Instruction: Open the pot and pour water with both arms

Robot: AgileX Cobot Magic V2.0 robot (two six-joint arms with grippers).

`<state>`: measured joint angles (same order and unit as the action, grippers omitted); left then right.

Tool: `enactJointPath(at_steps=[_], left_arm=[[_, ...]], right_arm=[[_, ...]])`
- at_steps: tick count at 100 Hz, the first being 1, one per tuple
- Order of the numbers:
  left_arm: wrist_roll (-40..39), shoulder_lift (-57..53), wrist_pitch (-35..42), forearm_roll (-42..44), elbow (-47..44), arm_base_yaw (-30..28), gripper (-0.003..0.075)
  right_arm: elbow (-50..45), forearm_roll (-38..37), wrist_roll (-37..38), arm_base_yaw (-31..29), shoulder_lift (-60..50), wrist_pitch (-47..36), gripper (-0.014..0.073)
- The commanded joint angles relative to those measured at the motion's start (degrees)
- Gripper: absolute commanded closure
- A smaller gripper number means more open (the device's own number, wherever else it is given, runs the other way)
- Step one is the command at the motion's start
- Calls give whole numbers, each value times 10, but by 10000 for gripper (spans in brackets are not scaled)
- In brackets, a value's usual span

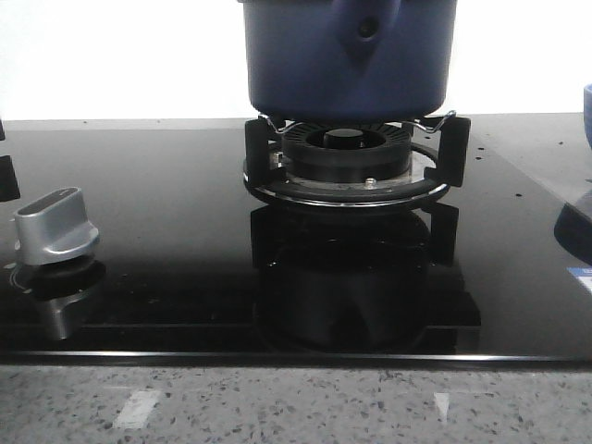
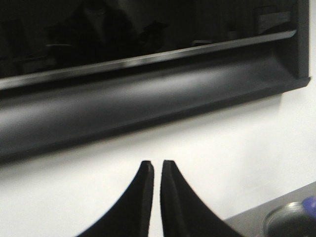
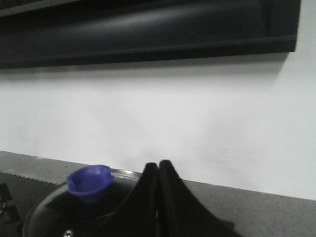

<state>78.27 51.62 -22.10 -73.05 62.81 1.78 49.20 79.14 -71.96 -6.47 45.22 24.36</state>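
The large dark blue round pot point(image 1: 350, 57) with smooth matte sides sits upright on the burner, its glass lid point(image 3: 74, 210) with blue knob point(image 3: 90, 182) still on, just beside the right gripper point(image 3: 158, 170).

Matte pot point(image 1: 314, 65), glossy glass cooktop point(image 1: 166, 203)

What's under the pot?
The pot sits on wire supports over a black burner on the glass stove. Its underside and the burner's far side are hidden.
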Motion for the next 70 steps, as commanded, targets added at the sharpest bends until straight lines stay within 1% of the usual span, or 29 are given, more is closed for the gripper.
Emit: enactJointPath(at_steps=[1,9,18,27,37,42,47,58,70], left_arm=[[10,-50,83,-36,-62,8,741],[17,-90,82,-44,-139,8,741],[44,-130,52,-74,-210,8,741],[101,-176,42,-152,-279,8,741],[189,-241,37,-254,-339,8,741],[206,-267,36,-285,-359,8,741],[206,-289,36,-299,-375,8,741],[206,-324,36,-302,-391,8,741],[205,-337,35,-304,-391,8,741]], right_arm=[[-41,22,-31,2,-45,-34,645],[-100,20,-34,2,-81,-32,645],[-167,20,-34,2,-124,-27,645],[-224,20,-34,2,-171,-33,645],[-272,20,-38,2,-224,-51,645],[-289,20,-38,2,-246,-54,645],[-303,20,-38,2,-261,-55,645],[-319,20,-38,2,-277,-55,645],[-320,20,-38,2,-277,-56,645]])
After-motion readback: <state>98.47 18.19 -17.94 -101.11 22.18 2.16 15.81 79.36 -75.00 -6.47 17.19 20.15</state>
